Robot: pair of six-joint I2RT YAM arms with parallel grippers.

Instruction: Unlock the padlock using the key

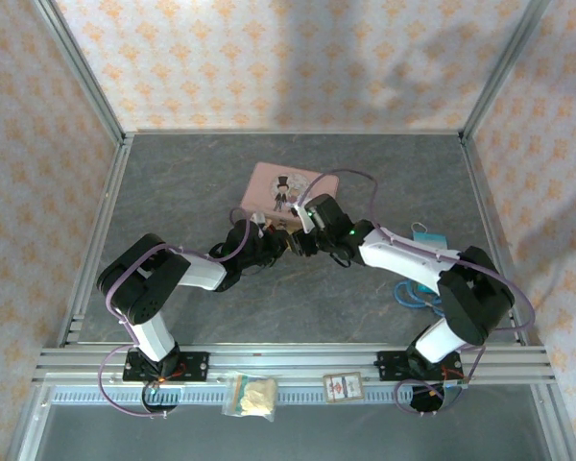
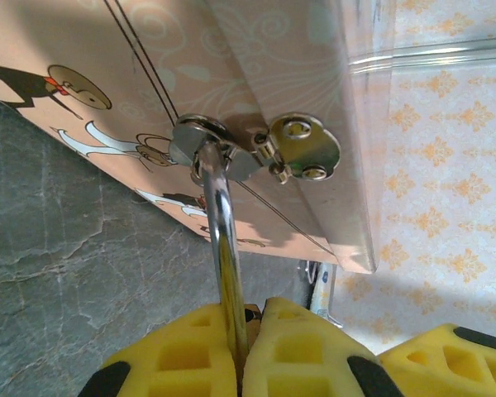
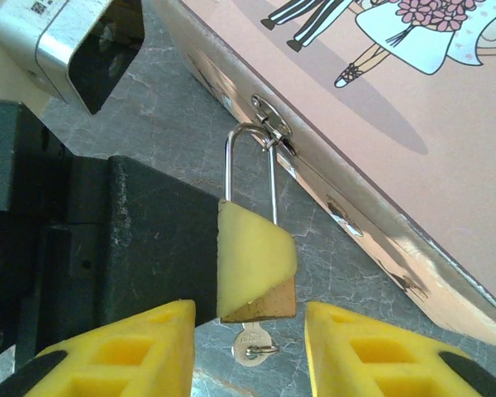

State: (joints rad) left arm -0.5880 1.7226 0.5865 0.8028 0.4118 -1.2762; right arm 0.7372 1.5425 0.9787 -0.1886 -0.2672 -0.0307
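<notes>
The small brass padlock hangs by its thin silvery shackle from the metal hasp on the pink tin. My left gripper is shut on the padlock, its yellow pad covering most of the brass body. The shackle runs from the hasp down between my left fingers. A silver key sticks out of the padlock's underside. My right gripper is open, a finger on each side of the key and lock, touching neither. From above, both grippers meet at the tin's near edge.
The tin lies on the grey stone-patterned table. A blue cable and a teal item lie at the right. A small bag and a card rest on the near rail. Patterned walls enclose the table.
</notes>
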